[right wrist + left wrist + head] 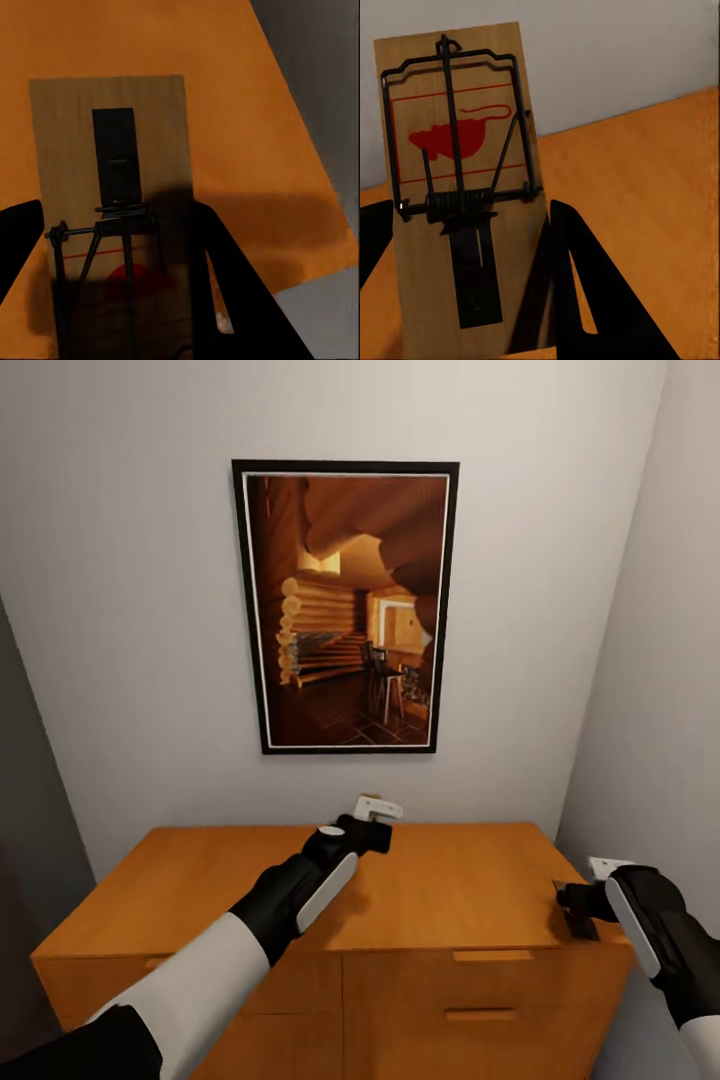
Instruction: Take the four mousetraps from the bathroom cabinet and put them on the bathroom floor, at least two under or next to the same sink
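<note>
A mousetrap clamped in each of my grippers, above the cabinet.

From my head I see my left gripper near the far wall under a framed picture, and my right gripper at the cabinet's right edge. My left wrist shows a mousetrap pinched between my fingers, red mouse print facing up. My right wrist shows another mousetrap, shadowed, held likewise.
</note>
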Tool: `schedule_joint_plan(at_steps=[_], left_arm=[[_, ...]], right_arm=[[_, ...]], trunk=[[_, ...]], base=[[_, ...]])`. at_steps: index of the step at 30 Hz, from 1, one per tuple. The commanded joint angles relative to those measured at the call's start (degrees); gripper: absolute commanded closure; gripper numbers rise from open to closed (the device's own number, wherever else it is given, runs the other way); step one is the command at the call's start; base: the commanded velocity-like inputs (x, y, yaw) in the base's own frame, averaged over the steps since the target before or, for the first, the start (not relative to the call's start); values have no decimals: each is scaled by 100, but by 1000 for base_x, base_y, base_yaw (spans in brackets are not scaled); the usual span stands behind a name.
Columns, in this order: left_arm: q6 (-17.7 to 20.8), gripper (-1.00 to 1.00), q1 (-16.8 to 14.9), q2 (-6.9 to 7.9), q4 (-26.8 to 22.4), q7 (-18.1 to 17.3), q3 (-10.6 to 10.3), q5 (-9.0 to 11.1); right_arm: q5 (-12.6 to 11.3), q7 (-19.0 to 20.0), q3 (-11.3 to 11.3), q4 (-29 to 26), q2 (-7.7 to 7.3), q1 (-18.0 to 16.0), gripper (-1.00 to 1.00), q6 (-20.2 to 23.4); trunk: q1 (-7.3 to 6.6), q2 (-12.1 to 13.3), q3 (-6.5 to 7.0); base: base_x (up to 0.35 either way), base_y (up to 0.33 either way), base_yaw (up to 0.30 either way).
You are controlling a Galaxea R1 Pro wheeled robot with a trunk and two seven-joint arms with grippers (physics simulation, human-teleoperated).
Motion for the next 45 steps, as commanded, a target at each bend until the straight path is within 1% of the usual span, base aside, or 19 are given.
schedule_joint_plan(at_steps=[1, 3, 4, 6, 10, 15, 20, 42, 45], left_arm=[[136, 100, -4, 0, -93, 16, -9, 83], [284, 100, -3, 0, -181, -4, -6, 123], [429, 100, -2, 0, -266, -17, -4, 154], [537, 100, -3, 0, -345, -26, -5, 174], [692, 100, -3, 0, -521, -38, -17, 209], [719, 100, -7, 0, -544, -59, -25, 216], [723, 100, -9, 0, -518, -71, -20, 218], [724, 100, -8, 0, -540, -51, -20, 219], [780, 100, -2, 0, -570, -48, -14, 218]], right_arm=[[-7, -58, -3, 3, -1, 1, 100, 20], [31, -63, -8, 10, 0, 3, 100, 20], [55, -67, -16, 14, -2, 5, 100, 20], [70, -68, -52, 17, -4, 6, 100, 20], [96, -56, -291, 17, -1, 8, 100, 20], [104, -49, -387, 11, -4, 8, 100, 20], [109, -40, -407, -19, -2, 8, 100, 20], [115, -21, -474, -101, 2, 8, 100, 20], [123, -29, -474, -95, 2, 8, 100, 20]], trunk=[[1, -6, -2], [1, -6, 11], [1, -6, 18], [1, -6, 31], [1, -6, 57], [1, -6, 89], [1, -6, 108], [1, -6, 114], [1, -6, 114]], base=[[0, 0, -227], [0, 0, -226], [0, 0, -226], [0, 0, -225], [0, 0, -223], [0, 0, -223], [0, 0, -131], [-2, 0, -8], [-317, 0, 0]])
